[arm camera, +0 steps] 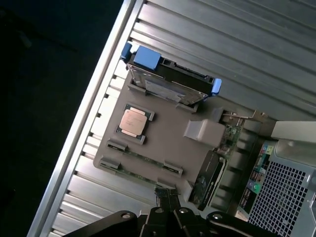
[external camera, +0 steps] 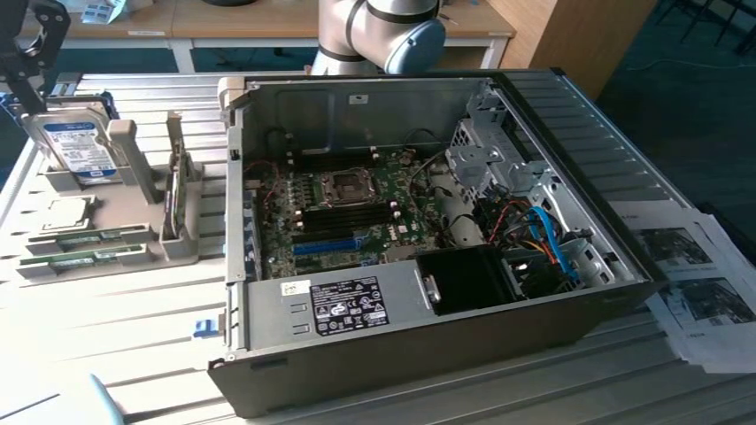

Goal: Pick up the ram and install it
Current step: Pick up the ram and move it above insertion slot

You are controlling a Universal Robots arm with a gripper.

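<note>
At the exterior view's left the black gripper [external camera: 27, 81] is hanging above the grey holder [external camera: 133, 177] with its claw clenched. In the wrist view its fingers [arm camera: 154, 217] are pressing together, and the small dark piece just beyond their tips is not caught between them. A hard drive [external camera: 77, 146] is standing on edge in the holder, showing a blue and white label whose writing cannot be read. In front of it a square silver processor [external camera: 65, 212] is lying flat. The ram [external camera: 92, 237] is lying just beside the processor in a slot of the holder, apart from the gripper, and a second green stick [external camera: 81, 260] is lying in the next slot. A circuit card [external camera: 173, 199] is standing upright at the holder's far side. All of this is resting on a slatted metal table [external camera: 106, 354]. Further right the open computer case [external camera: 590, 124] is lying on its side, showing the motherboard [external camera: 343, 212] with a bright blue slot [external camera: 325, 245]. A black label [external camera: 343, 305] on the case is carrying white marks and symbols too fine to read. Blue cables [external camera: 550, 239] are curling inside it. At the exterior view's right, printed papers [external camera: 697, 283] with pictures are lying on the table.
</note>
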